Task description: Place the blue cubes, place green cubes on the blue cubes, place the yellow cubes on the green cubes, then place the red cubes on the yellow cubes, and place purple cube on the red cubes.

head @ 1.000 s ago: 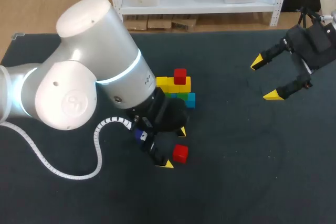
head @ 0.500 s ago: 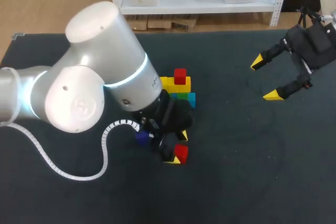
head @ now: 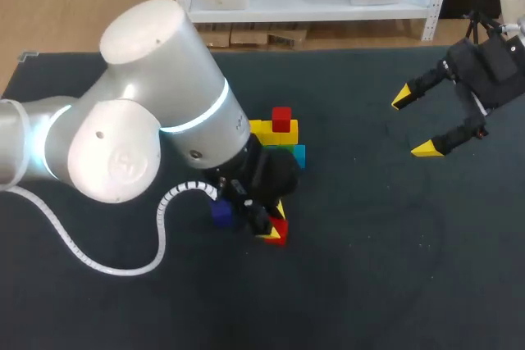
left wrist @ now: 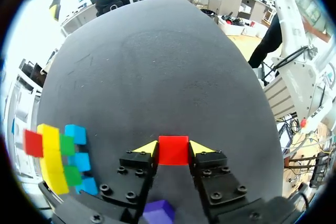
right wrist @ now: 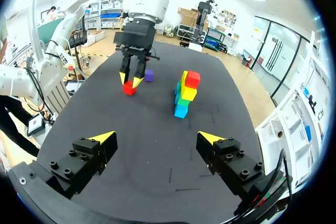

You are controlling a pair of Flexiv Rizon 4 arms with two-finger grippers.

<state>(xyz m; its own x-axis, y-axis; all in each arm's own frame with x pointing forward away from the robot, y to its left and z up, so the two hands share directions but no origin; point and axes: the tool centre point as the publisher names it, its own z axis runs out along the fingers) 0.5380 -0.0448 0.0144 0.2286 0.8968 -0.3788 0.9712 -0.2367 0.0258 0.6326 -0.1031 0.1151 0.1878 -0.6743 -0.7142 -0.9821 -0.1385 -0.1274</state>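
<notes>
Two arms are working over the dark worktop (head: 369, 268). The silver left arm (head: 139, 120) is bending down near the middle. Its left end effector (left wrist: 173, 148) is pointing down at the surface, clenched on a loose red cube (left wrist: 173, 150) — in the left wrist view each yellow tip is pressing against one side of it. That cube is sitting low at the worktop; whether it is resting on the surface or hanging just clear of it, I cannot tell. A purple cube (head: 221, 214) is lying just beside the left end effector, on the side toward the arm, apart from the fingers.

Near the left end effector, the stack (head: 279, 141) is standing. Blue cubes (left wrist: 81, 161) are forming the bottom layer and green cubes (left wrist: 67, 145) are sitting on them. Yellow cubes (left wrist: 50, 150) are lying on the green, and a single top red cube (head: 281, 118) is sitting on the yellow at one end. The loose red cube is near the stack but not touching it.

The right end effector (right wrist: 157, 139) is hanging well apart from all of this, over the right part of the worktop — its fingers are spread wide, released, with nothing between them.
</notes>
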